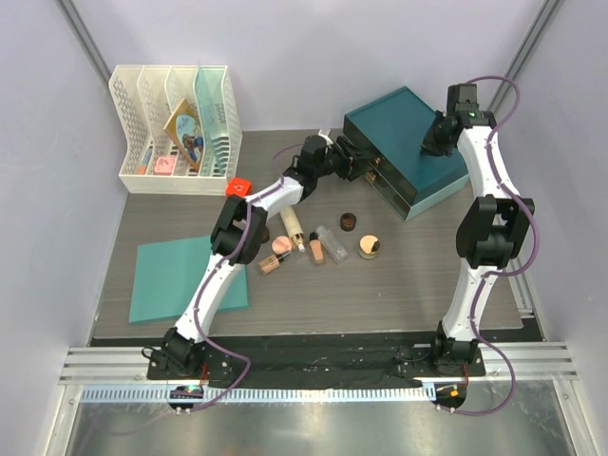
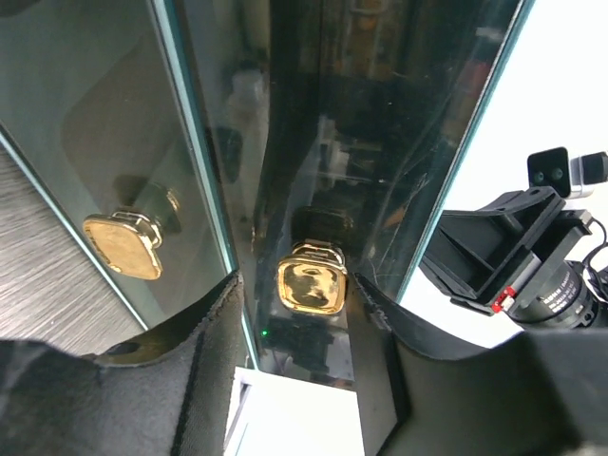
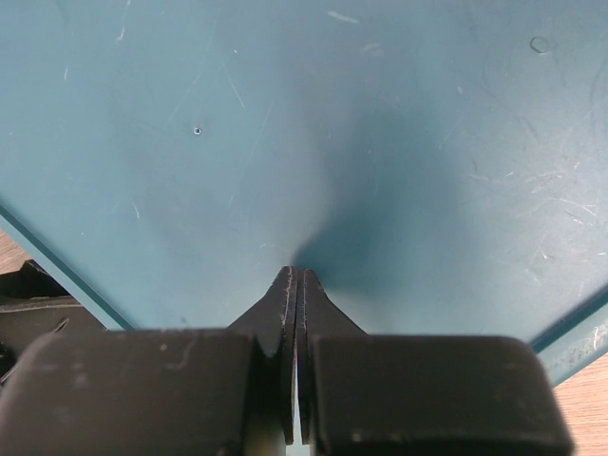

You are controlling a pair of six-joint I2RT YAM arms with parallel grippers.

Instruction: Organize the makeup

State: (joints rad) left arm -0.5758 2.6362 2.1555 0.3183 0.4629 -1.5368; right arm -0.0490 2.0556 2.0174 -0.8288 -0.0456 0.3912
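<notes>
Makeup [image 1: 316, 251] lies loose in a cluster on the table [image 1: 399, 294], near the front of the box [image 1: 389, 123], so I judge a drawer has to come open before anything can be put away. I have the right gripper [image 3: 296, 285] pinched together with its tips pressed down on the box top, most likely to pin the box so it won't slide under a pull. My left gripper [image 2: 299, 285] stands with jaws apart on either side of one gold knob [image 2: 310, 277], not yet closed on it, lined up for that pull.
</notes>
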